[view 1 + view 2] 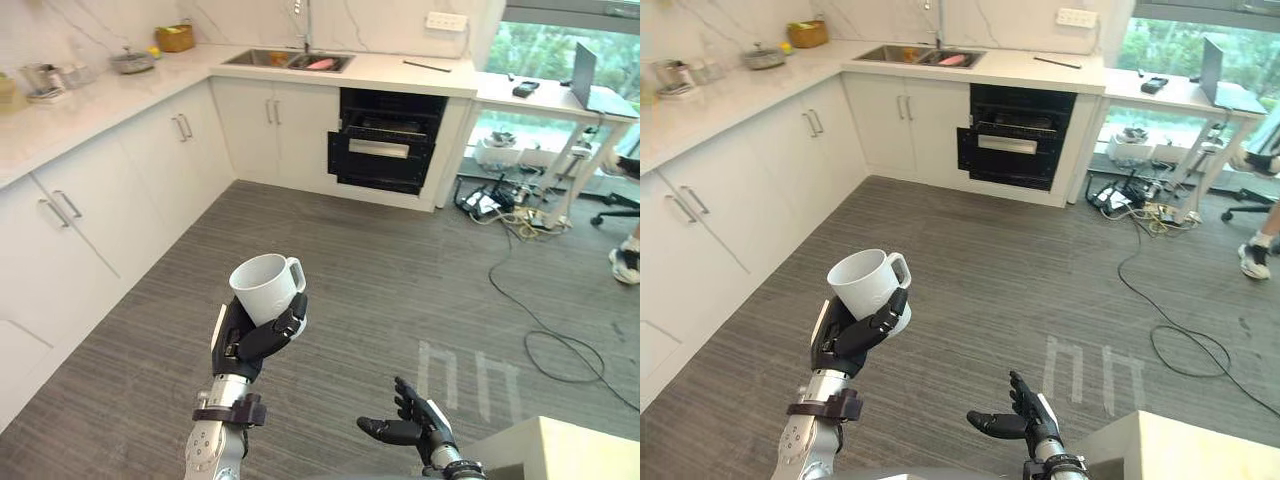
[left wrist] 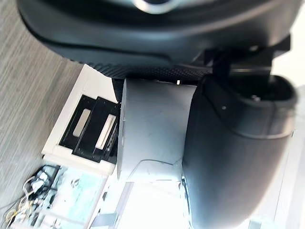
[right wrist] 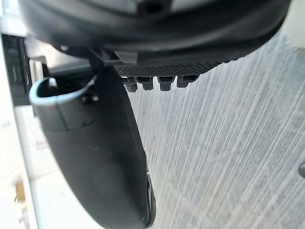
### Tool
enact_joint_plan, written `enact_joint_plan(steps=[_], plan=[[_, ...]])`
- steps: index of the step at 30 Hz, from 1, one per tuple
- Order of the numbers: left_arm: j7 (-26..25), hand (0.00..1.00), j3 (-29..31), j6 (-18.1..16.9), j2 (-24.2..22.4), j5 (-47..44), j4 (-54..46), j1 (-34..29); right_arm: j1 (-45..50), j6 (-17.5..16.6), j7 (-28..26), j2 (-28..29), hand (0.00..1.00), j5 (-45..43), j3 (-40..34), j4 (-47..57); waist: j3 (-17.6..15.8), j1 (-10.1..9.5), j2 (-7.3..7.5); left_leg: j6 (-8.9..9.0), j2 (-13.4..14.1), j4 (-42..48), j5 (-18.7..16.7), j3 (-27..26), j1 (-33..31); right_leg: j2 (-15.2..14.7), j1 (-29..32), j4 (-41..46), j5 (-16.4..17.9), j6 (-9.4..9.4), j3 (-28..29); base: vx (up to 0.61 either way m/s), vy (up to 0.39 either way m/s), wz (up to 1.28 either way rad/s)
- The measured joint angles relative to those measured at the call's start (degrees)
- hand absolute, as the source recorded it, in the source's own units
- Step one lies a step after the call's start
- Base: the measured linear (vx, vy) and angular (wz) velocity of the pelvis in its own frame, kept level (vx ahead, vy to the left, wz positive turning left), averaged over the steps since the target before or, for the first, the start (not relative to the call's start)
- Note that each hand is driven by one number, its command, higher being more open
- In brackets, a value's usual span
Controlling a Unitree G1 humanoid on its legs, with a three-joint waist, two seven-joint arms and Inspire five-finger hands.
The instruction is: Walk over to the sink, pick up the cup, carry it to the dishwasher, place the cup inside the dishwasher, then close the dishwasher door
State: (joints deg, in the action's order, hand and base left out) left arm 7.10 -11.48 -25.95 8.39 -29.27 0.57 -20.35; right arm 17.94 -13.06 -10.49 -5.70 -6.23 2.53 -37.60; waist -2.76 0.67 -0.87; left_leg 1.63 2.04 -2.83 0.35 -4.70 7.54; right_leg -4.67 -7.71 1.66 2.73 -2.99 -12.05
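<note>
The robot's left hand (image 1: 255,335) holds a white cup (image 1: 265,287) up over the grey plank floor (image 1: 400,280), its dark fingers (image 1: 285,328) and thumb curled round the lower part of the mug. The cup stands nearly upright, mouth up, with its handle turned to the robot's right. In the left wrist view the cup's pale wall sits pressed between thumb and palm. The right hand (image 1: 415,428) hangs low and to the right, palm inward, fingers loosely spread and holding nothing. Well across the room, the black dishwasher (image 1: 385,145) sits under the white tabletop (image 1: 400,72) with its front partly open, just to the right of the cabinets below the sink (image 1: 288,60). Cables (image 1: 540,320) trail over the floor at right, near a person's shoe (image 1: 625,265).
</note>
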Motion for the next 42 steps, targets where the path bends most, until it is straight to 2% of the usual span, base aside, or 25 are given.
enact_joint_plan(steps=[3,6,9,11,12,14,15,18,22,23,24,26,27,29,30,31,32,33,34,35,36,37,38,40,42], plan=[[1.4,0.0,0.1,0.8,-0.2,-0.1,-0.2,0.0,1.0,0.1,0.1,0.1,1.0,0.9,-1.3,0.0,0.2,0.72,0.23,-0.28,0.9,1.7,-0.4,-6.0,-1.8,-2.2,0.0,2.7,2.0,-0.89,-4.7,-0.03,0.013,0.87],[3.2,0.0,0.8,0.8,-0.6,-1.4,-0.4,-1.4,0.5,0.3,0.5,-0.1,1.0,0.8,-2.2,0.0,0.3,-0.65,0.21,-0.86,-0.6,2.1,-0.1,-6.5,-2.0,-4.6,1.4,6.7,4.2,-2.18,-5.2,0.04,0.079,0.29],[3.4,0.0,2.0,0.8,-1.6,-2.1,-0.4,-2.7,-0.5,0.3,0.3,-0.1,1.0,0.9,-2.2,0.1,0.1,-1.3,0.86,-1.61,-2.2,6.2,-3.8,-7.3,-3.1,-7.6,3.5,12.7,7.1,-3.32,-3.8,0.05,0.113,-0.09],[3.4,0.0,1.9,0.8,-2.8,-2.2,-0.6,-2.7,-0.5,0.4,0.2,-0.6,1.0,0.9,-2.2,0.1,-0.6,-1.15,1.03,-2.57,-2.5,11.4,-7.4,-7.0,-4.2,-9.7,6.1,20.9,8.2,-3.41,-3.5,0.05,0.132,0.02],[3.3,0.0,1.7,0.8,-3.4,-2.1,-1.6,-2.8,-0.3,0.5,0.1,-0.8,1.0,0.9,-2.2,0.2,-1.1,-0.97,1.15,-3.24,-2.8,14.2,-9.2,-6.8,-4.4,-11.6,9.2,29.3,8.3,-3.12,-3.4,0.06,0.172,0.12],[3.1,0.0,1.5,0.8,-2.8,-1.8,-4.5,-2.9,0.7,0.5,0.1,-0.5,1.0,0.9,-2.1,1.2,-1.7,-0.68,2.28,-4.95,-4.5,17.1,-11.6,-5.7,-4.0,-14.7,13.1,40.7,7.3,-1.29,-2.0,0.08,0.149,0.25],[3.0,0.0,1.3,0.4,-2.6,-1.5,-5.4,-2.9,1.5,0.6,0.1,-0.2,1.0,0.9,-2.0,1.2,-2.0,0.06,2.12,-5.57,-4.9,17.9,-12.5,-4.5,-3.4,-14.3,15.5,45.2,8.6,-0.51,1.0,0.09,0.056,0.37],[2.8,0.0,1.1,-0.1,-1.7,-1.6,-5.4,-2.5,3.0,0.2,0.2,-0.1,1.0,0.9,-1.5,3.4,-2.1,0.43,2.15,-6.16,-4.8,18.0,-14.0,-1.9,-2.2,-9.8,19.1,42.3,13.4,-0.65,2.6,0.15,0.034,0.43],[2.6,0.0,0.4,-0.1,-0.2,-1.6,-5.1,-2.3,3.1,-1.2,-0.8,-0.3,1.0,0.8,-1.1,4.4,-2.4,0.79,2.04,-5.24,-3.8,18.5,-17.0,0.7,-0.2,-4.9,25.1,33.0,12.0,-1.1,3.0,0.27,-0.053,0.44],[2.9,0.0,0.1,-0.7,0.6,-1.6,-4.3,-2.3,3.3,-1.8,-1.7,-0.2,1.0,0.8,-1.0,4.9,-2.3,1.33,2.06,-3.88,-2.9,21.3,-20.4,2.7,0.6,-3.3,26.4,28.4,8.8,0.21,3.7,0.36,-0.129,0.6],[3.2,0.0,-0.1,-0.8,0.7,-1.7,-3.8,-2.4,3.6,-2.0,-2.0,-0.3,1.0,0.8,-1.0,5.1,-2.3,1.53,2.08,-3.37,-2.8,22.4,-21.8,3.5,1.1,-3.3,26.5,27.9,7.6,1.31,3.7,0.4,-0.151,0.6],[3.8,0.0,-0.1,-0.9,0.1,-1.8,-2.4,-3.2,4.3,-2.2,-2.4,-1.1,1.0,0.7,-0.9,5.6,-1.8,1.69,1.38,-1.75,-1.5,23.0,-24.2,4.4,4.3,-2.7,25.2,30.8,4.5,2.75,3.0,0.49,-0.151,0.32],[4.3,0.0,-0.3,-1.0,-0.9,-3.3,-2.3,-4.9,4.6,-1.9,-2.8,-1.9,1.0,0.6,-0.5,7.1,-1.4,2.24,0.13,-1.07,0.5,29.1,-24.4,3.0,4.2,-1.7,23.5,33.3,7.8,2.32,1.5,0.7,-0.19,0.27],[4.5,0.0,-0.8,-1.4,-2.4,-3.7,-2.3,-5.6,4.8,-1.9,-2.9,-2.8,1.0,0.6,-0.3,9.2,-1.3,2.2,-1.05,-0.65,3.2,39.7,-21.8,1.9,0.4,-0.5,21.4,33.5,8.4,2.75,0.3,0.57,-0.175,0.08],[4.5,0.0,-0.8,-2.0,-3.6,-3.5,-2.7,-5.6,4.8,-1.8,-3.3,-3.2,1.0,0.7,0.4,10.6,-1.7,1.64,-1.58,-1.65,6.3,50.7,-14.5,-1.6,-4.0,1.3,18.3,31.9,10.8,3.46,0.5,0.54,-0.18,-0.13],[4.5,0.0,-0.8,-2.4,-4.0,-3.4,-2.8,-5.6,4.7,-1.8,-3.4,-3.1,1.0,0.7,0.7,10.9,-1.9,1.6,-1.71,-2.23,7.9,55.2,-10.1,-3.1,-5.7,2.2,16.4,30.6,12.1,3.84,0.7,0.54,-0.168,-0.19],[4.5,0.0,-0.9,-2.8,-4.4,-3.3,-2.9,-5.6,4.4,-1.8,-3.2,-2.9,1.0,0.6,0.9,10.9,-2.4,1.28,-1.6,-2.22,10.2,61.0,-9.9,-4.2,-8.0,3.3,13.4,28.6,13.6,5.23,1.0,0.51,-0.139,-0.15],[4.6,0.0,-1.3,-2.8,-4.4,-3.3,-2.9,-5.4,4.3,-1.8,-2.7,-2.7,1.0,0.6,1.2,10.8,-2.3,1.17,-1.96,-2.48,11.2,65.1,-13.1,-4.5,-11.3,4.2,10.2,26.2,14.9,6.14,1.2,0.49,-0.093,-0.2],[4.7,0.0,-1.3,-2.8,-4.3,-3.2,-2.9,-5.1,3.9,-1.8,-2.3,-3.2,1.0,0.1,1.2,10.5,-2.3,1.06,-1.86,-2.71,10.8,64.8,-16.0,-5.6,-14.4,4.2,7.6,23.8,15.7,6.34,1.9,0.56,-0.075,-0.23],[4.7,0.0,-1.2,-2.8,-4.2,-3.2,-2.9,-4.9,3.6,-1.8,-2.0,-3.4,1.0,-0.7,1.2,10.3,-2.3,0.8,-1.85,-2.51,10.5,63.2,-17.4,-6.5,-16.0,4.0,6.3,22.5,15.8,6.31,2.2,0.57,-0.026,-0.29],[4.7,0.0,-1.2,-2.8,-4.2,-3.2,-2.9,-4.0,2.8,-1.8,-1.5,-3.5,1.0,-1.7,1.1,9.7,-2.3,0.12,-1.58,-2.09,8.3,55.3,-19.7,-8.2,-19.6,3.2,3.2,19.1,15.9,6.08,3.1,0.49,0.009,-0.23],[4.7,0.0,-1.2,-2.8,-4.2,-3.2,-3.0,-3.6,2.6,-1.8,-1.4,-3.8,1.0,-1.7,0.9,9.7,-2.4,-0.08,-1.42,-1.92,7.0,50.9,-19.8,-8.4,-20.8,2.5,2.0,17.9,15.9,5.97,3.3,0.52,0.066,-0.24],[4.7,0.0,-1.1,-2.6,-4.2,-3.2,-3.0,-2.9,2.3,-1.8,-1.2,-4.3,1.0,-1.7,0.6,9.7,-2.5,-0.87,-1.07,-0.91,4.0,40.4,-18.6,-8.3,-22.3,0.8,-0.2,16.2,15.4,4.89,3.7,0.51,0.112,-0.22],[4.7,0.0,-0.8,-2.0,-4.2,-3.2,-4.4,-3.0,2.1,-1.8,-0.6,-4.9,1.0,-1.7,0.4,9.4,-2.6,-1.74,-1.07,0.67,1.7,28.1,-13.5,-7.6,-23.9,-0.5,-3.0,14.8,15.0,4.21,4.6,0.52,0.147,-0.34],[4.5,0.0,0.1,-1.7,-3.9,-3.3,-7.3,-3.2,1.0,-1.8,-0.3,-5.1,1.0,-1.6,0.6,7.3,-2.4,-3.37,-0.95,1.56,1.2,20.9,-1.4,-6.9,-24.8,-1.6,-7.3,13.4,16.5,2.42,8.6,0.56,0.237,-0.67]])
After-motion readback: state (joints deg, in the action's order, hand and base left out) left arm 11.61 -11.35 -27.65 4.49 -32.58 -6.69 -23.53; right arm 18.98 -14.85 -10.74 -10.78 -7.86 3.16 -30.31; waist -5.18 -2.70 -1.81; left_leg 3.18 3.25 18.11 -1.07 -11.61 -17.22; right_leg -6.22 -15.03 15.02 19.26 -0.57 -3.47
